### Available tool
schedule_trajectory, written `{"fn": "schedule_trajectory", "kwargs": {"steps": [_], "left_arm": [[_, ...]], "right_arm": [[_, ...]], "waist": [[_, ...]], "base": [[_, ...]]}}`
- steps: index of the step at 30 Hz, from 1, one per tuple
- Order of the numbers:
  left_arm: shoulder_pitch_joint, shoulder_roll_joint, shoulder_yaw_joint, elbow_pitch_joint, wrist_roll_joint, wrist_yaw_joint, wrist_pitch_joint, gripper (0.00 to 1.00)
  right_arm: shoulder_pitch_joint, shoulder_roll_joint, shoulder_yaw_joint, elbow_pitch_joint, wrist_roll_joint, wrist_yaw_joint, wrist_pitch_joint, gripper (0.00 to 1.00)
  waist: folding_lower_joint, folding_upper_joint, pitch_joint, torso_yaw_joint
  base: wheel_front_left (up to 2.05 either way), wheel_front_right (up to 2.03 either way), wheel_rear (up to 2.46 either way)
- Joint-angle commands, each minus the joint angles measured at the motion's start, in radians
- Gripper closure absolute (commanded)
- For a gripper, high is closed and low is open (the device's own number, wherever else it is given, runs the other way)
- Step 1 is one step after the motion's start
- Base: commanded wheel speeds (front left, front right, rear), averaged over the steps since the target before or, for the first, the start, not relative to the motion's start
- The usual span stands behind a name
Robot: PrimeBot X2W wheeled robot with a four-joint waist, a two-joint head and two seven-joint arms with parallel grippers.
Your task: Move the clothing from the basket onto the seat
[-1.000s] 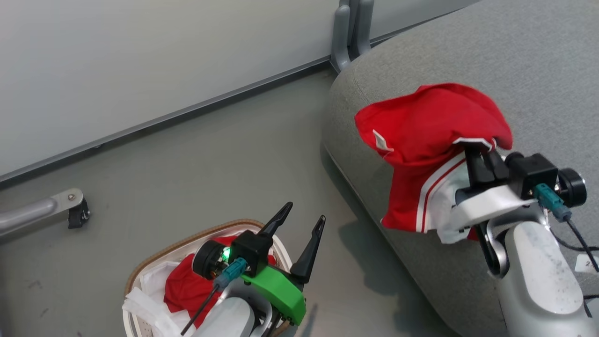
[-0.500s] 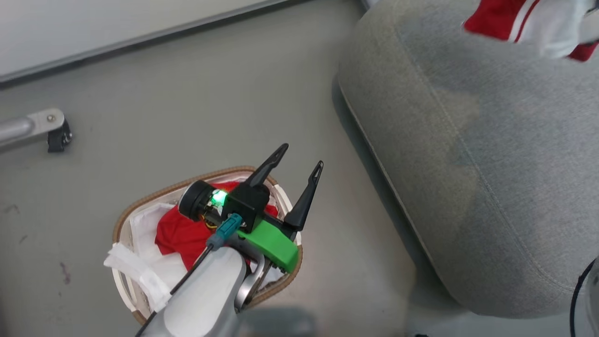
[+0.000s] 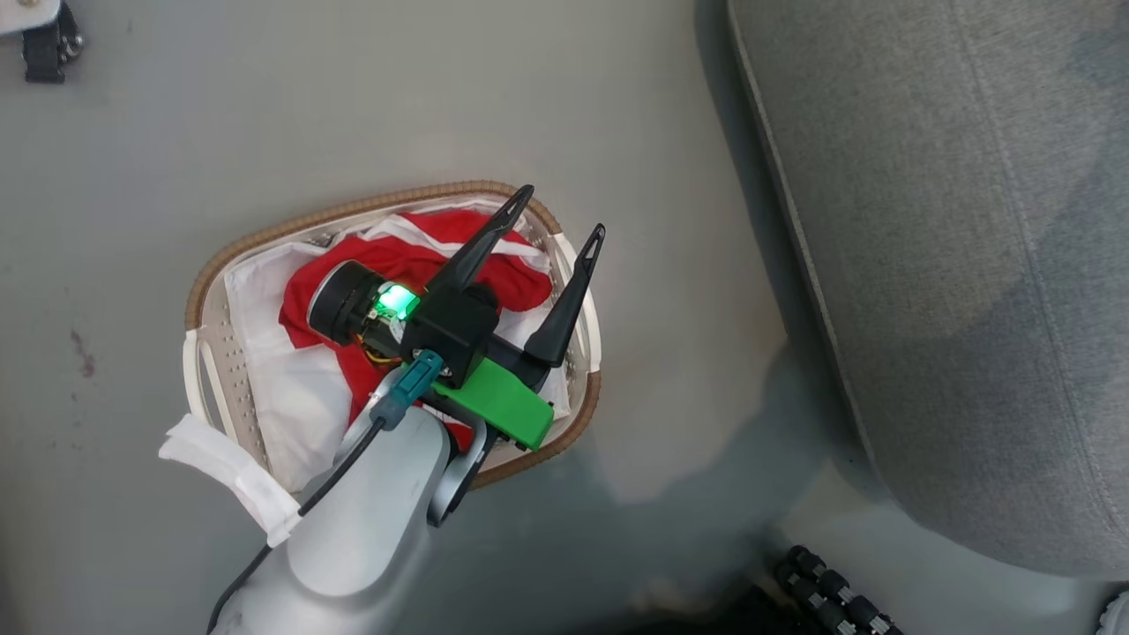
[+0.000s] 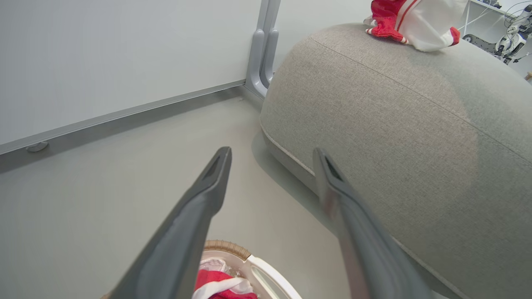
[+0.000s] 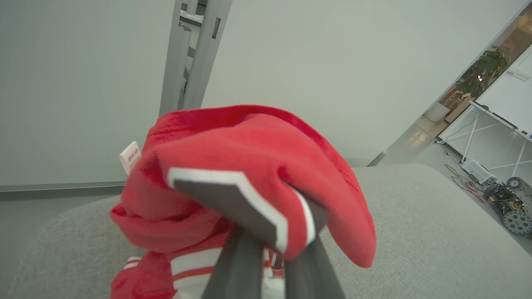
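The basket [image 3: 198, 353], white with a brown woven rim, stands on the floor and holds red clothing [image 3: 414, 256] on a white liner. My left gripper [image 3: 563, 210] hovers over the basket's right side, open and holding nothing. The left wrist view shows its spread fingers [image 4: 272, 151] above the basket rim [image 4: 249, 265], with the grey seat [image 4: 395, 124] to the right. A red and white garment [image 4: 390, 16] sits at the seat's top. My right gripper [image 5: 272, 249] is shut on that red clothing [image 5: 249, 166], which drapes over its fingers above the seat [image 5: 415, 232].
The seat [image 3: 953, 247] runs down the right side of the head view, with a strip of floor between it and the basket. A caster wheel [image 3: 40, 40] shows top left, black ribbed parts [image 3: 829, 591] bottom right. A grey post [image 4: 262, 54] stands by the wall.
The head camera has tilted down, so the basket now sits mid-picture and the right gripper with its garment has left that view. The left gripper stays open over the basket.
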Motion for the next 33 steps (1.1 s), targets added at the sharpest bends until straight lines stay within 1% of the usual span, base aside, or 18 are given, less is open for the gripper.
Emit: {"fn": "schedule_trajectory", "kwargs": {"steps": [1,4,8,9,10,11,12,18,22,26,33], "left_arm": [[-0.019,0.003,0.007,-0.003,0.008,0.003,-0.001,0.0],[-0.014,0.005,0.011,-0.003,0.014,0.003,-0.001,0.0],[-0.008,0.008,0.019,0.002,0.015,0.002,-0.001,0.0],[-0.006,0.008,0.02,0.003,0.015,0.002,-0.001,0.0],[-0.004,0.008,0.023,0.004,0.015,0.002,-0.001,0.0],[-0.001,0.007,0.025,0.006,0.014,0.002,-0.001,0.0],[0.002,0.007,0.027,0.009,0.013,0.002,-0.001,0.0],[0.023,-0.001,0.034,0.019,0.003,-0.001,-0.001,0.0],[0.042,-0.01,0.042,0.022,-0.009,-0.003,-0.001,0.0],[0.068,-0.02,0.057,0.019,-0.029,-0.004,-0.001,0.0],[0.128,-0.041,0.099,0.008,-0.061,-0.007,-0.001,0.0]], "right_arm": [[0.008,-0.009,-0.009,0.028,-0.009,-0.001,-0.004,1.0],[0.031,-0.007,-0.03,0.07,-0.003,-0.001,-0.004,1.0],[0.07,0.008,-0.046,0.057,0.002,-0.001,-0.005,1.0],[0.079,0.013,-0.049,0.049,0.004,-0.001,-0.005,0.87],[0.093,0.021,-0.053,0.039,0.012,-0.001,-0.005,0.62],[0.104,0.027,-0.056,0.032,0.018,-0.001,-0.005,0.33],[0.118,0.036,-0.056,0.023,0.025,-0.001,-0.005,0.0],[0.214,0.067,-0.023,-0.062,0.04,-0.001,-0.005,0.0],[0.286,0.07,0.005,-0.12,0.044,-0.001,-0.005,0.0],[0.349,0.059,0.023,-0.151,0.046,-0.001,-0.005,0.0],[0.419,0.031,0.059,-0.176,0.039,-0.001,-0.005,0.0]], "waist": [[-0.0002,-0.0001,0.103,0.046],[-0.0002,-0.0001,0.113,0.041],[-0.0002,-0.0001,0.112,0.031],[-0.0002,-0.0001,0.11,0.029],[-0.0002,-0.0001,0.105,0.024],[-0.0002,-0.0001,0.1,0.022],[-0.0002,-0.0001,0.094,0.019],[-0.0002,-0.0001,0.037,0.011],[-0.0002,-0.0001,-0.019,0.017],[-0.0002,-0.0001,-0.09,0.033],[-0.0002,-0.0001,-0.245,0.081]], "base": [[0.0,0.0,0.0],[0.0,0.0,0.0],[0.0,0.0,0.0],[0.0,0.0,0.0],[0.0,0.0,0.0],[0.0,0.0,0.0],[0.0,0.0,0.0],[0.0,0.0,0.0],[0.0,0.0,0.0],[0.0,0.0,0.0],[0.0,0.0,0.0]]}}
